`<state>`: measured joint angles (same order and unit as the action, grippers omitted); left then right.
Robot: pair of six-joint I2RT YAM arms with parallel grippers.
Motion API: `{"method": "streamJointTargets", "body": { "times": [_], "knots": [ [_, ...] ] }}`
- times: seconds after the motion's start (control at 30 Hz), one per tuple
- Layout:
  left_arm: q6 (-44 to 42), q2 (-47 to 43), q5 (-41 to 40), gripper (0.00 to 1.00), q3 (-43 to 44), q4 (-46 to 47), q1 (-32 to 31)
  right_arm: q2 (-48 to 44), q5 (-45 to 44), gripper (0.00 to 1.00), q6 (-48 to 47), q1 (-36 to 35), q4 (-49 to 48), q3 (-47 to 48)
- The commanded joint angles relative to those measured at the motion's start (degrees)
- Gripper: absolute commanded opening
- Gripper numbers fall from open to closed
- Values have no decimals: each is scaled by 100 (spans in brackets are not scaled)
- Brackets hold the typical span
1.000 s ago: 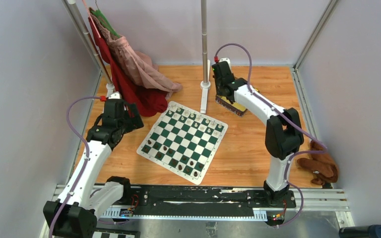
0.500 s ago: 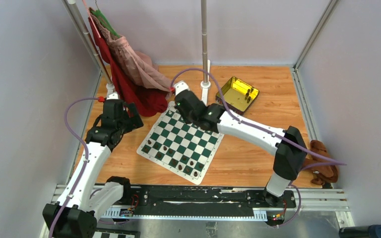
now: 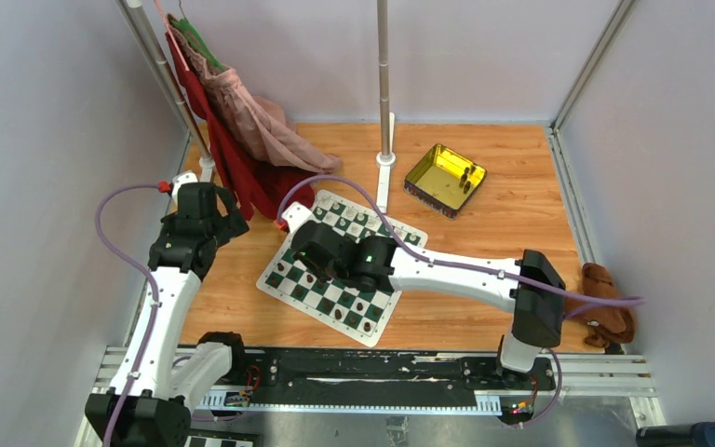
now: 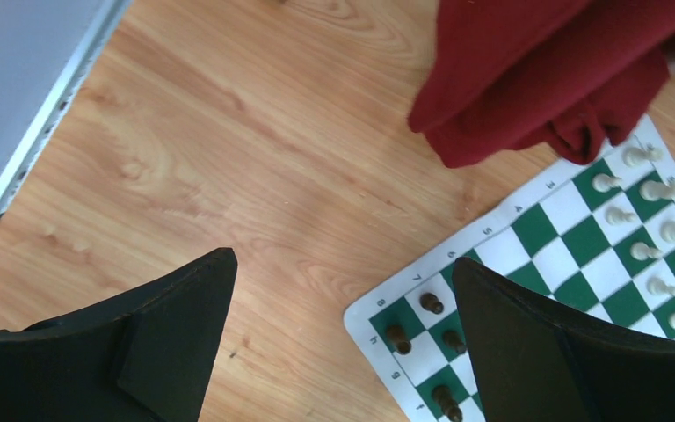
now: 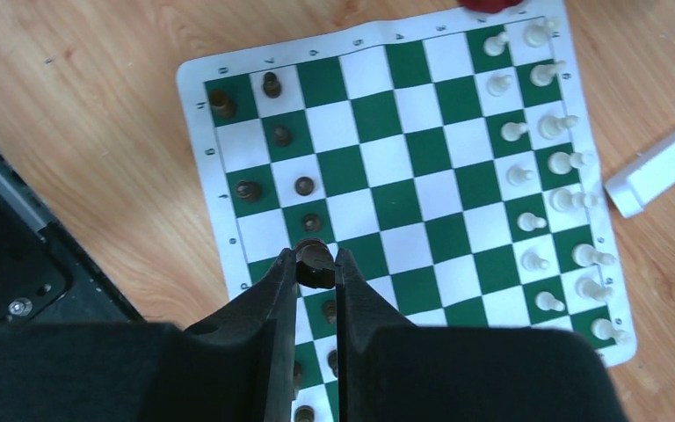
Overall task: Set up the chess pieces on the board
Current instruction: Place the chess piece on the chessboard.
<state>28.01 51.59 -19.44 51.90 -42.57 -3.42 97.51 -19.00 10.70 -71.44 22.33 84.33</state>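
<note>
A dark chess piece (image 5: 315,257) sits pinched between the fingers of the right end effector (image 5: 315,265), hanging over the dark side of the board (image 5: 409,145), near its edge row. Only the right wrist view shows this grip. From above, the right arm lies across the board (image 3: 400,253) and hides both the piece and the fingers.

In the right wrist view, six dark pieces stand clear in the two edge rows. More are partly hidden beside and behind the fingers, so their total cannot be counted. About fifteen cream pieces (image 5: 518,174) fill the two opposite rows, the last one near the picture's edge.

The left end effector (image 4: 343,261) is spread wide, grasping nothing, above the bare wooden worktop (image 4: 228,158) just beside the board's corner. A red cloth (image 4: 545,79) overlaps another corner.

Only the top view shows the yellow tray (image 3: 428,177) well apart from the board. Two small dark things (image 3: 466,177), too small to identify, lie in it. A brown object (image 3: 605,312) is at the right edge, crossed by the arm's purple hose.
</note>
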Motion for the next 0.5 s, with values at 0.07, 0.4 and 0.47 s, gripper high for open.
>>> {"method": "streamJointTargets", "body": {
  "times": [0.07,0.4,0.47],
  "knots": [
    [67,-12,-621,100,229,-208,323,371,288,2,-85,-364,-182,256],
    [601,-22,-852,100,259,-285,962,794,754,1,-318,-508,-428,294],
    [675,-102,-935,100,192,-323,1026,849,863,1,-368,-510,-481,312]
  ]
}}
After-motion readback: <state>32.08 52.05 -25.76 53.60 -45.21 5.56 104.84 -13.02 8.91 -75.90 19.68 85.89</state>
